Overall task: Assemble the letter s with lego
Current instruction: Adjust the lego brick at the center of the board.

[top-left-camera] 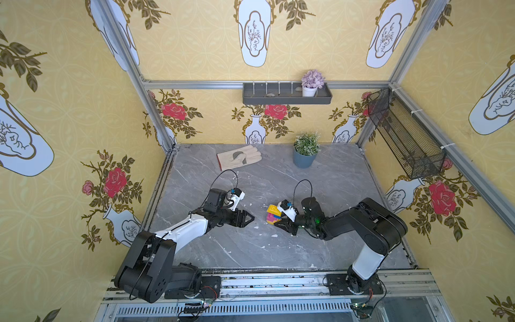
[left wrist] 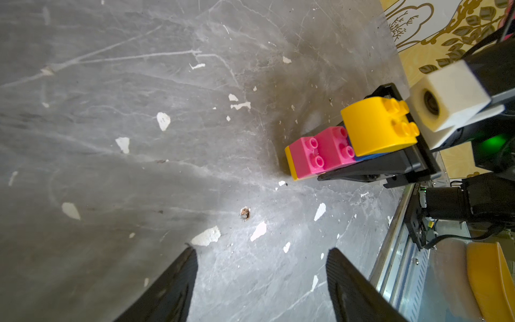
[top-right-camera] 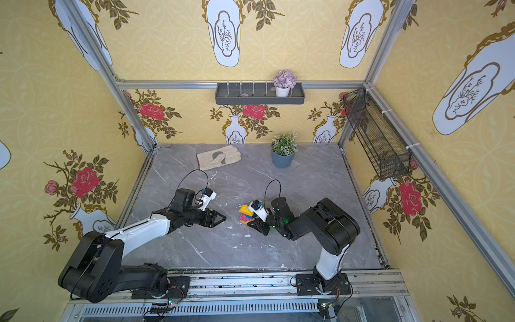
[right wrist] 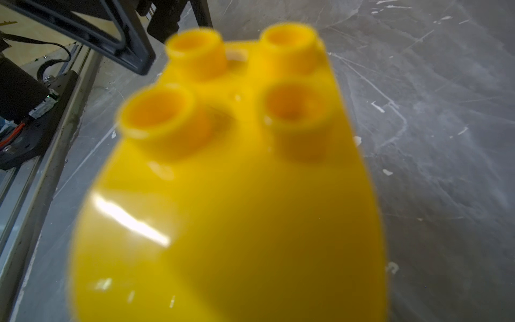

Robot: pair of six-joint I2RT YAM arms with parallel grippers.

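- The S (left wrist: 348, 145) is around mid-bench, on the right arm's side. It has a rounded yellow brick (left wrist: 376, 131) at one end, then two pinks (left wrist: 320, 153), then a thin yellow edge at the far end.
- The right hand (top-left-camera: 281, 222) is clamped on it at the rounded-yellow end, one finger each side.
- Handling guess: it's light, hard, stiff plastic but only press-fit, so levering from one end could pop a joint. That glossy curved face looks slippery, so I'd pinch the flat side walls, closer to the middle.
- The left hand (left wrist: 262, 251) is spread apart and empty, pointing at the S from nearby.
- The bench (left wrist: 139, 139) is scuffed grey marble-look. The glove (top-left-camera: 239, 156) and plant (top-left-camera: 306, 152) are well back, out of the way.
- Hard to see:
  - The blue brick (left wrist: 367, 157) is just a sliver by the finger.
  - I can't tell if the low end touches the bench or hangs just above it.
  - The right wrist view is one blurry yellow blob, with no right-hand fingers visible.
  - In both top views the wrist camera covers part of the S.
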